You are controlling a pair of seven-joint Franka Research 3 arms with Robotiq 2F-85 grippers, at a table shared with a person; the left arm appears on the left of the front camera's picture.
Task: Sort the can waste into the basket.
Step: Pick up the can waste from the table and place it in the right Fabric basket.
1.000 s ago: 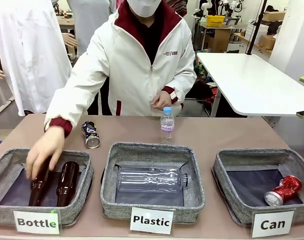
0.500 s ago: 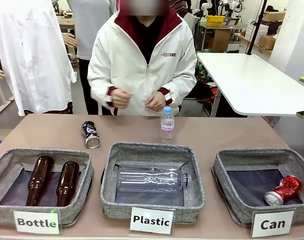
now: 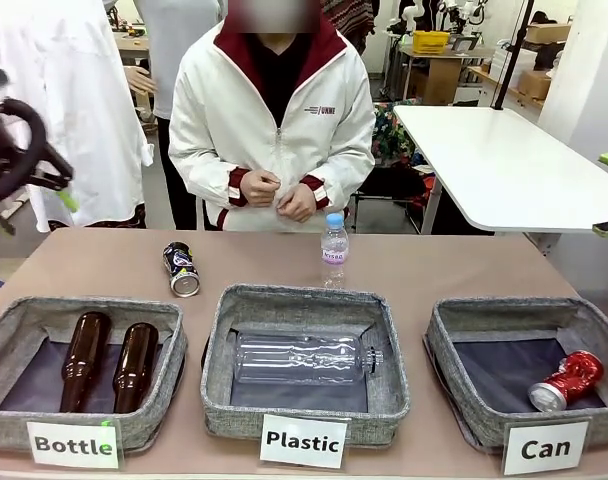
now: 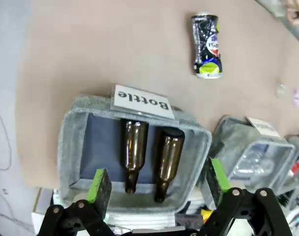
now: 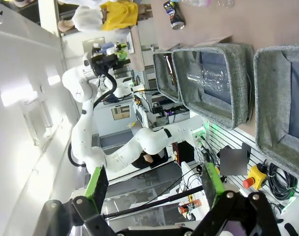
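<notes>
Now finds the person's hands (image 3: 261, 188) drawn back from the bottle basket (image 3: 84, 305) and folded at the chest, with both brown bottles (image 3: 134, 365) left lying inside. Finds, too, the left hand (image 4: 158, 181) newly swung in at the upper left of the front view, blurred with motion, jaws spread wide and gripping nothing. Hangs high over the bottle basket, directly beyond the fingertips in the wrist view. Means, most likely, a counter (image 3: 434, 265) handed over to the robot and a reach for the remaining can about to start. Puts the dark can (image 4: 207, 45) well beyond the left hand, past the basket's far side and off toward the right finger, lying on its side on bare counter and touching nothing. Looks dented at the waist, blue-black with bright print, silver end turned toward the basket. Leaves the red can (image 3: 567, 381), crushed, already lying in the can basket (image 3: 504, 312), far across from the left hand and much nearer the right hand (image 5: 154, 181). Shows that right hand wide open as well, empty, raised clear of the counter.
</notes>
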